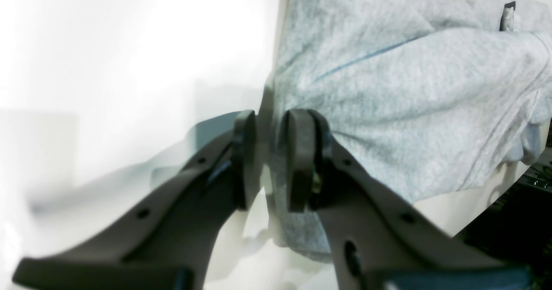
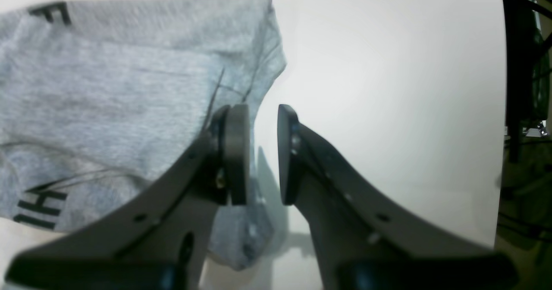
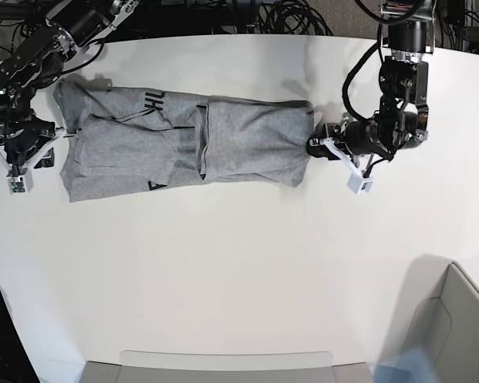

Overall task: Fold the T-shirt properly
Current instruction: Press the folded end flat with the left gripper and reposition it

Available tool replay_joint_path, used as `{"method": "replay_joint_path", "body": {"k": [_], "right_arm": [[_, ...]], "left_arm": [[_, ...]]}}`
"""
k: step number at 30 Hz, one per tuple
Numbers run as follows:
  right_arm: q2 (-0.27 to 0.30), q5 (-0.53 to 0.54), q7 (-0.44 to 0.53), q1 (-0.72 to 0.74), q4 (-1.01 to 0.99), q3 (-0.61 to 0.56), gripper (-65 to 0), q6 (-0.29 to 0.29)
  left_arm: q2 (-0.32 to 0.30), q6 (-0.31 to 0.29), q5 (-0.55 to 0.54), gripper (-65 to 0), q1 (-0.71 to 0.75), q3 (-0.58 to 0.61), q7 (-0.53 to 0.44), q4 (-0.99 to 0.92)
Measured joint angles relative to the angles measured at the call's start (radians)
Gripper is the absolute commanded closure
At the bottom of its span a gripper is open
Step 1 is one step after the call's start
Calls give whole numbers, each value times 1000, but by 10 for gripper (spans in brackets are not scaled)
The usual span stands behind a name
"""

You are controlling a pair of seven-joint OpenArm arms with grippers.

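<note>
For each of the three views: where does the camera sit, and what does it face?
Base: overhead, facing down on the table, the T-shirt and both arms.
Left wrist: behind the left gripper, facing the shirt's edge between its jaws.
Right wrist: behind the right gripper, facing the shirt's other end.
All share the T-shirt.

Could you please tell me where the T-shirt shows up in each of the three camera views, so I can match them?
Left wrist: the T-shirt fills the upper right, its edge between the left gripper pads.
Right wrist: it covers the left half, beside the right gripper.
Base: it lies stretched across the upper middle of the table.
Shared landmark: the black lettering.
</note>
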Motion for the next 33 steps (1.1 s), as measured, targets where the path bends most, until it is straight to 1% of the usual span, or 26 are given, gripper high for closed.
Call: {"method": "replay_joint_path", "body": {"k": [3, 4, 7, 10, 12, 15, 18, 19, 20, 23, 25, 27, 30, 33], "right_arm": [[39, 25, -7, 0, -35, 73, -122, 0], [53, 32, -10, -2, -51, 84, -122, 0], [88, 66, -8, -3, -103, 107, -122, 0], [111, 87, -5, -3, -140, 147, -122, 0], [124, 107, -5, -9, -168, 167, -122, 0], [149, 171, -7, -35, -216, 165, -122, 0], [166, 199, -10, -33, -270, 162, -123, 0], [168, 198, -10, -34, -279, 162, -123, 0], [174, 196, -10, -32, -291, 162, -123, 0], [174, 245, -7, -32, -331, 153, -124, 0], [178, 274, -11, -36, -367, 125, -124, 0], [184, 341, -12, -35, -397, 100, -124, 0], [191, 439, -6, -32, -431, 58, -124, 0], [187, 529, -7, -36, -465, 36, -124, 0]], "left_arm": [[0, 5, 8, -125, 16, -2, 10, 92], [1, -6, 0, -125, 18, -1, 12, 135], [15, -3, -10, -125, 18, 15, -1, 251], [26, -3, -5, -126, 23, 64, 2, 266], [22, -4, 6, -126, 25, 151, 4, 235], [23, -3, 8, -126, -20, 288, 12, 136], [28, -5, -9, -126, -76, 353, -27, 39], [27, -5, -11, -126, -89, 366, -44, 9], [22, -15, -37, -126, -104, 383, -66, -27], [19, -37, -97, -125, -145, 403, -76, -129], [5, -41, -98, -125, -150, 402, -81, -173], [-6, -42, -104, -125, -157, 404, -96, -188], [-41, -53, -123, -125, -152, 409, -150, -189], [-74, -53, -121, -125, -155, 408, -157, -189]]}}
